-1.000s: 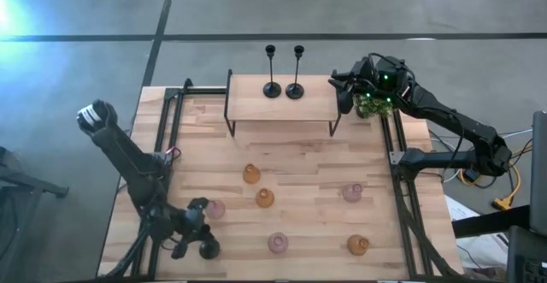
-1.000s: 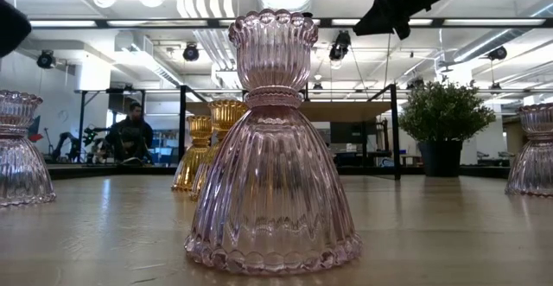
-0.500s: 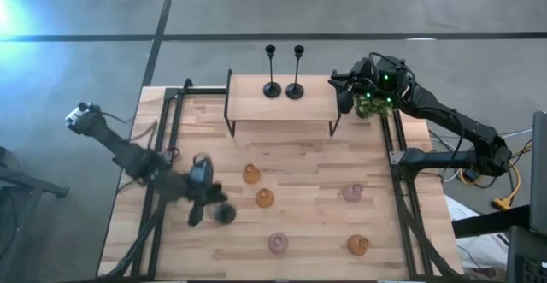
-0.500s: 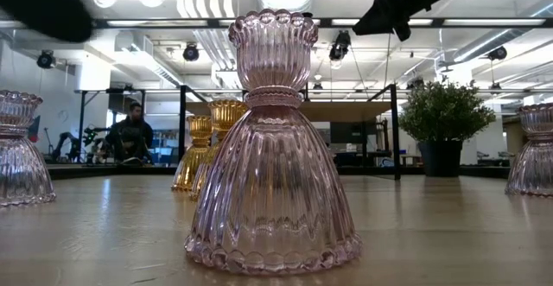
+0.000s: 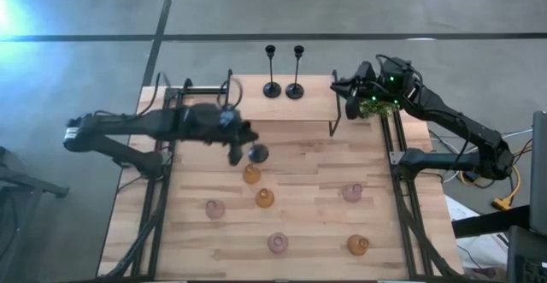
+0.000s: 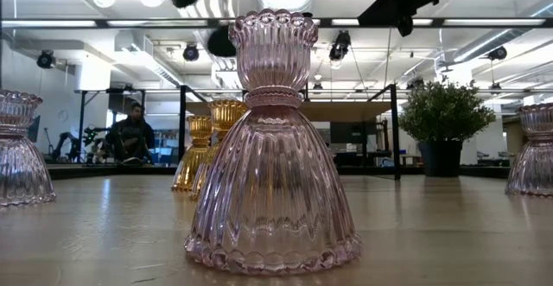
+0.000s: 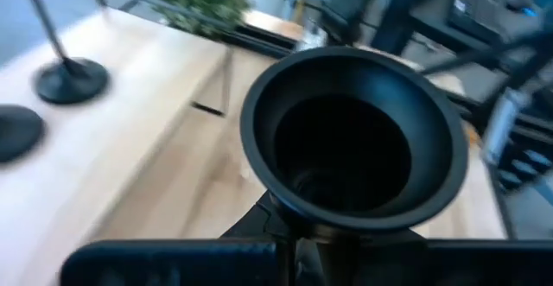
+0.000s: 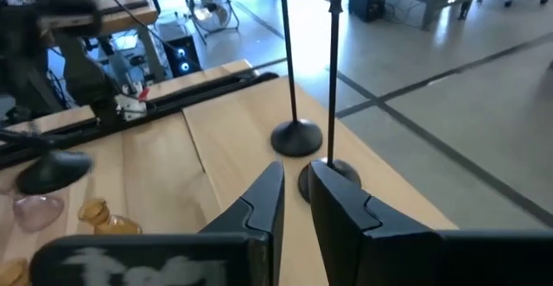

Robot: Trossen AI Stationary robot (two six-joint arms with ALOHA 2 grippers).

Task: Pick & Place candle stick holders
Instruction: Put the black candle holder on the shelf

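My left gripper [image 5: 237,143] is above the table's middle, just near of the wooden shelf [image 5: 282,103], and is shut on a black metal holder [image 5: 256,154]. The holder's open candle cup fills the middle of the left wrist view [image 7: 350,139]. Two black holders [image 5: 272,89] [image 5: 295,89] stand on their bases on the shelf. Three pink [image 5: 214,208] and three amber [image 5: 250,174] glass holders stand on the table. My right gripper [image 5: 346,95] hangs slightly open and empty at the shelf's right end. My left gripper pinches the black holder between its two fingers at the narrow neck right below the candle cup. The base's hollow side [image 7: 346,152] faces away from the gripper. The stem shows between the gripper and the base. The holder is lifted clear of the table.
A small green plant [image 5: 373,105] stands at the shelf's right end beside my right gripper. Black metal frames [image 5: 162,172] run along the table's left and right sides. In the low view a pink glass holder [image 6: 272,148] stands close up, and a person sits far behind.
My left gripper has swung from the table's near left corner up and toward the far edge and the right, to just near of the shelf. It stays shut on the black holder, which has gone with it, clear of the table.
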